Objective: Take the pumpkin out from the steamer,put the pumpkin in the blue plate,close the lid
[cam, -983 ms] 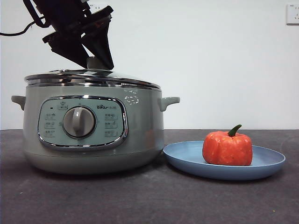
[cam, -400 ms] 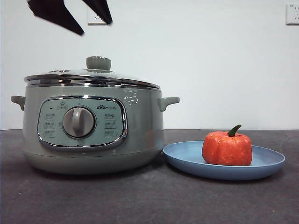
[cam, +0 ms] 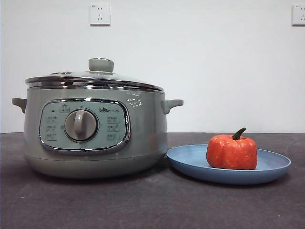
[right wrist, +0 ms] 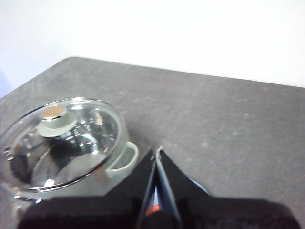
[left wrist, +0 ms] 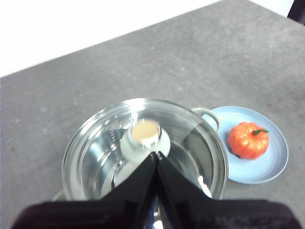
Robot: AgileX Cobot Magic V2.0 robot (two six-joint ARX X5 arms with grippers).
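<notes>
The steamer (cam: 95, 129) stands at the left with the glass lid (cam: 95, 78) resting on it, knob (cam: 101, 64) on top. The pumpkin (cam: 232, 151) sits upright in the blue plate (cam: 274, 167) to the right of the pot. No gripper shows in the front view. In the left wrist view my left gripper (left wrist: 156, 155) is shut and empty, high above the lid (left wrist: 95, 148); the pumpkin (left wrist: 248, 140) and plate (left wrist: 276, 162) show beside the pot. In the right wrist view my right gripper (right wrist: 157, 152) is shut and empty, above the table beside the steamer (right wrist: 62, 138).
Dark grey table (cam: 152, 205) runs in front of the pot and plate. A white wall with two power sockets (cam: 99, 14) stands behind. The pot's side handle (cam: 172, 104) reaches toward the plate's rim.
The gripper that was around the lid's knob let go, rose and left the front view at the top. The lid stays on the pot. The pumpkin and plate have not moved.
</notes>
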